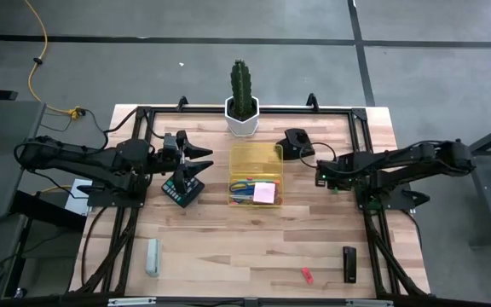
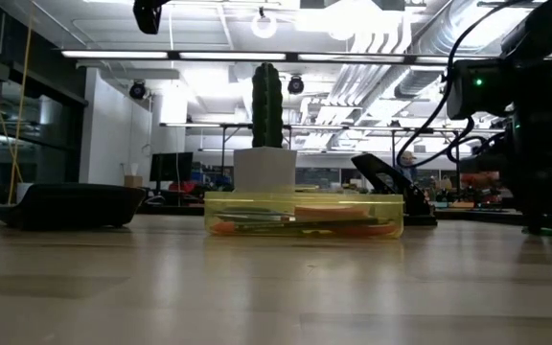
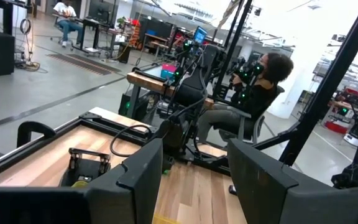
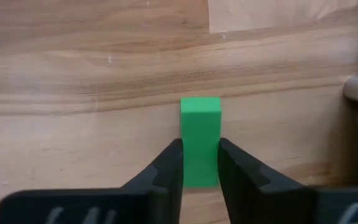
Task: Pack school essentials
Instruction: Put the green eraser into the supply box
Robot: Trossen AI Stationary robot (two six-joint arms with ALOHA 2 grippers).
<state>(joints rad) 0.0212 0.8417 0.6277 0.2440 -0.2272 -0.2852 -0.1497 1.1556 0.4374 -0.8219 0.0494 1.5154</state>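
Observation:
A clear yellow box [image 1: 257, 156] stands mid-table and holds blue-handled scissors [image 1: 244, 185], a pink sticky-note pad [image 1: 265, 193] and other small pieces. It also shows in the low view [image 2: 303, 216]. My right gripper [image 1: 322, 177] is to the right of the box, low over the wood, and shut on a small green block [image 4: 200, 118]. My left gripper [image 1: 198, 159] is to the left of the box, raised, open and empty; its fingers [image 3: 143, 177] stand well apart. A red piece [image 1: 307, 275] lies on the table near the front edge. My right gripper pinches the green block's two long sides [image 4: 200, 155] between its two fingers, near one end of the block. The fingers come from above, pointing down. The rest of the block sticks out beyond the fingertips, at table level; I cannot tell whether it is lifted clear.
A green cactus in a white pot [image 1: 242, 107] stands behind the box. A black hole punch sits at the box's far right and a black flat device [image 1: 181, 189] at its left. A pale stick [image 1: 153, 256] and a black piece [image 1: 349, 264] lie near the front edge.

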